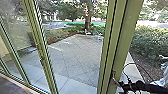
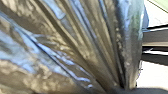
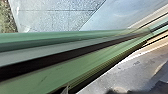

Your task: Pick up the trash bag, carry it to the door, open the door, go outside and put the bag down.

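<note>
"Bag?"
"We're seeing the trash bag [image 2: 75,47] close by the left wrist camera, hold unclear."
"Door?"
"Right gripper [image 1: 121,84] is sitting nearer, beside the handle [image 1: 113,75]; we're not making out its state."

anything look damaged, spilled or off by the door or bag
Nothing stands out. The green door frame shows no obvious damage, the paving no visible spill, and the trash bag is creased, with no tear visible.
</note>
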`<state>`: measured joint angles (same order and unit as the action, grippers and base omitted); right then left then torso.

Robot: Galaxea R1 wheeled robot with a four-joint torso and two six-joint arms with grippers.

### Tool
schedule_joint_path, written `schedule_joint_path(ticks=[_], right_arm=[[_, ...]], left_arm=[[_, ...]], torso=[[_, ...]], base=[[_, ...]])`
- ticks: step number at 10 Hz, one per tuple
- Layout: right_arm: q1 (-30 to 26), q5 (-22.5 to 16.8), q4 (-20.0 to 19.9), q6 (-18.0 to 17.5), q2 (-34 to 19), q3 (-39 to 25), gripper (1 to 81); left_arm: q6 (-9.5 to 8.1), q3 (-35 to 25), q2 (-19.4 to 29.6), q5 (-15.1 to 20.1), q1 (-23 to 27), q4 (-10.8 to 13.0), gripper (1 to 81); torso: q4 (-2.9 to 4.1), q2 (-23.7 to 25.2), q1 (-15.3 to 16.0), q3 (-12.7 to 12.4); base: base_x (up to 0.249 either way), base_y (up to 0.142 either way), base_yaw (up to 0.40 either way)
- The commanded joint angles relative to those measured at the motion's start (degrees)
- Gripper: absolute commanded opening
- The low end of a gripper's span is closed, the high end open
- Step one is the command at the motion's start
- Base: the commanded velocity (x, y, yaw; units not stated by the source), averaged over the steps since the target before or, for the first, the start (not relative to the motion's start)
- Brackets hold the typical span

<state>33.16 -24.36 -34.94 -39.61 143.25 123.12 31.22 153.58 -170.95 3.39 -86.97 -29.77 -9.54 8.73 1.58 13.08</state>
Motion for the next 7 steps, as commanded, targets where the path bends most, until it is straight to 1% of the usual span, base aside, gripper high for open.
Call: schedule_joint_path(ticks=[1,5,7], right_arm=[[-9.1,3.4,1.9,-3.5,3.5,3.2,81.1],[-11.1,3.4,1.9,-3.4,1.8,1.9,81.1],[-12.6,3.3,2.1,-3.4,0.7,0.8,81.1]], left_arm=[[0.07,-0.1,0.3,4.4,1.8,-0.4,1.0],[0.07,-0.1,0.2,4.4,1.8,-0.5,1.0],[0.07,-0.1,0.3,4.4,1.9,-0.5,1.0]], torso=[[0.0,0.0,0.0,0.0],[-0.04,0.0,0.0,0.0],[-0.04,-0.1,0.1,0.1]], base=[[0.121,0.0,0.0],[0.114,0.0,0.0],[0.0,0.0,0.0]])
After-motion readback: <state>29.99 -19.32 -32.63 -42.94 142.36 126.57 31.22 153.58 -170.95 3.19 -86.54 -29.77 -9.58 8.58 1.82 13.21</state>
